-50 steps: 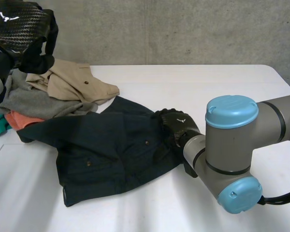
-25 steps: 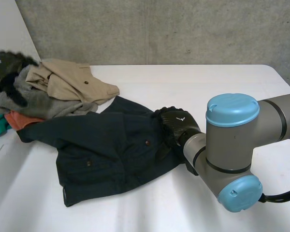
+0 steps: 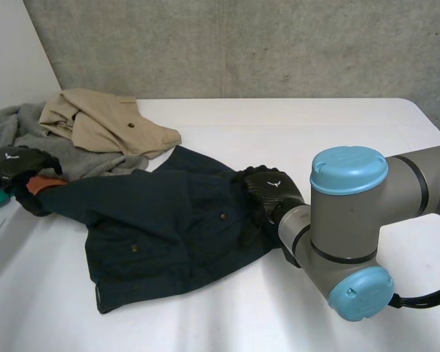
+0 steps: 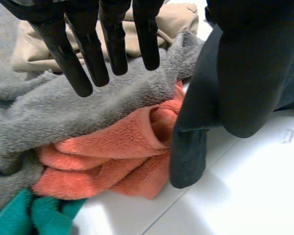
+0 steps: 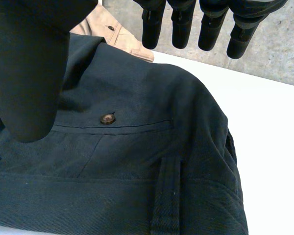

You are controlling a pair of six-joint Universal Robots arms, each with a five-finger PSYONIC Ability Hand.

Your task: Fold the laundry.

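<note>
A dark navy pair of trousers (image 3: 169,227) lies spread in the middle of the white table (image 3: 315,132), a back-pocket button (image 5: 107,118) facing up. My right hand (image 3: 270,192) rests open at the garment's right edge; in the right wrist view its straight fingers (image 5: 206,24) and thumb hover just above the cloth. My left hand (image 3: 15,163) is low at the garment's left end, beside the laundry pile. In the left wrist view its fingers (image 4: 88,49) are straight and spread over the grey towel (image 4: 63,107), and a dark trouser corner (image 4: 191,142) hangs beside its thumb, not pinched.
A pile at the table's back left holds beige trousers (image 3: 106,121), a grey towel (image 3: 29,132), an orange towel (image 4: 117,152) and a teal cloth (image 4: 24,215). A concrete wall (image 3: 279,44) stands behind the table. My right arm's elbow (image 3: 348,235) sits over the front right.
My left hand has come down from high at the back left to the trousers' left end by the pile, and its fingers have opened. The right hand has stayed put.
</note>
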